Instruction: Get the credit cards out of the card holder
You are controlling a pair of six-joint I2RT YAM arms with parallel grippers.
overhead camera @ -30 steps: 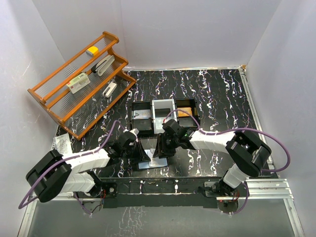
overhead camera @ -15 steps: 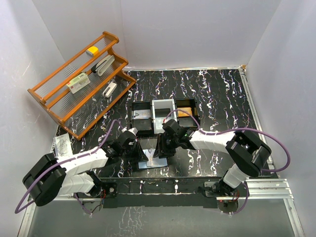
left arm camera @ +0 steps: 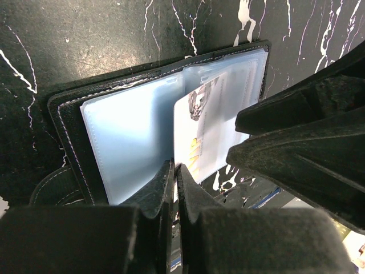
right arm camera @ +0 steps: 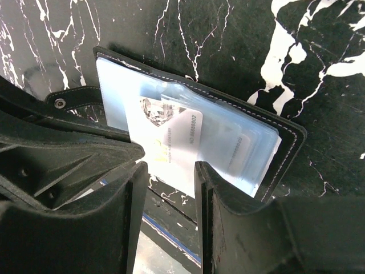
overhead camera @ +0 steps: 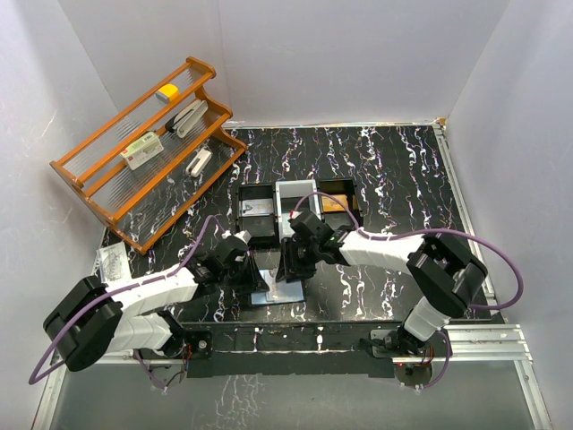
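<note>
Stitched, leather-like black card holder (left arm camera: 67,123) is laid open on the white-veined black table (overhead camera: 394,170) at lower centre of the overhead view. Its glossy pale blue clear pockets are exposed, and a white card (right arm camera: 174,128) printed with a diamond is seen sticking partway out. The left gripper (left arm camera: 174,166) is shut tight at that card's lower edge, though a pinch cannot be confirmed. The right gripper (right arm camera: 169,166) is held partly open over the card, whose lettering is mostly in view past the dark fingers.
</note>
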